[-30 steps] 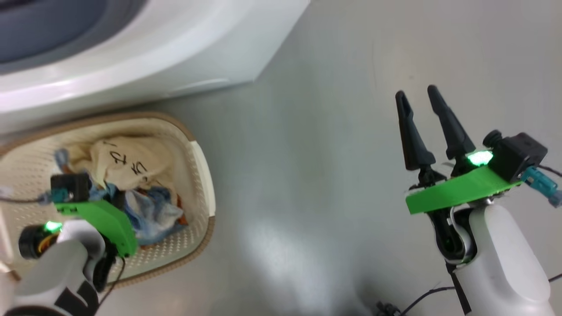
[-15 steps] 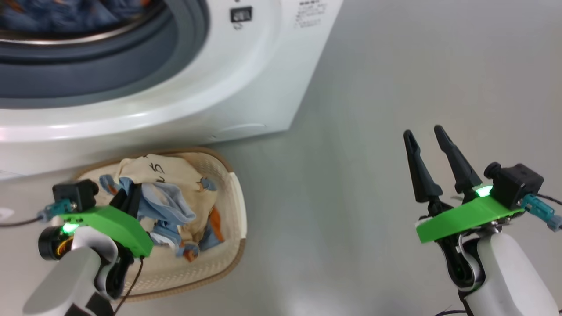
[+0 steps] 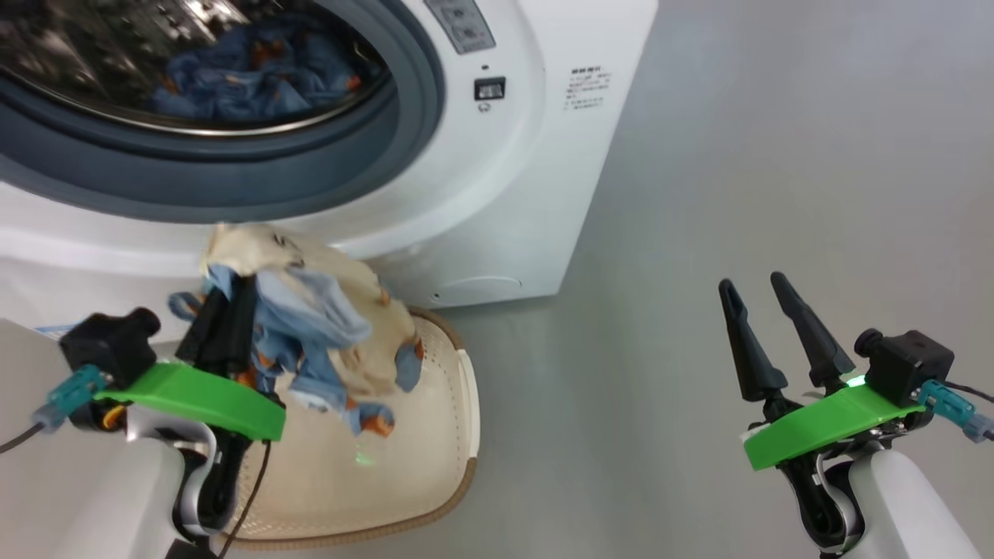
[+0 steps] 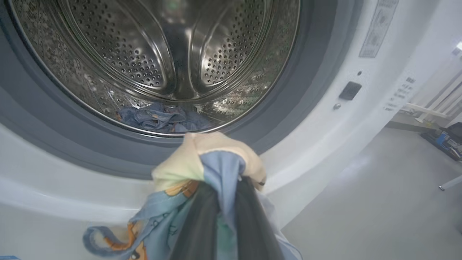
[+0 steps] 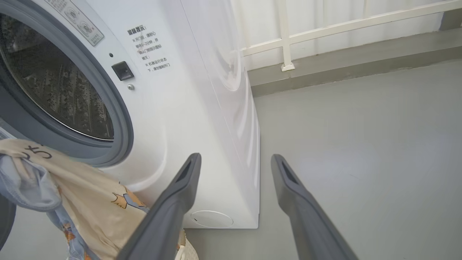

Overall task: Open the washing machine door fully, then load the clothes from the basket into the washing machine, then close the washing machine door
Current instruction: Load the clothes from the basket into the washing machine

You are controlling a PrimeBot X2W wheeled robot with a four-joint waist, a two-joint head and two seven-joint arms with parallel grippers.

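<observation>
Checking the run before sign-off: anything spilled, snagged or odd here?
Nothing stands out. The left tool is shut on a bundle of clothes hanging above the basket, before the open washer, where other garments lie in the drum. The right tool is open, holding nothing.

Drum (image 4: 144,54) mouth unobstructed, clothes (image 4: 162,119) lying low inside, open floor (image 3: 776,155) rightward

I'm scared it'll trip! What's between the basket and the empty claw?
Just bare grey floor lies from the basket to the right gripper, as the head view shows.
</observation>
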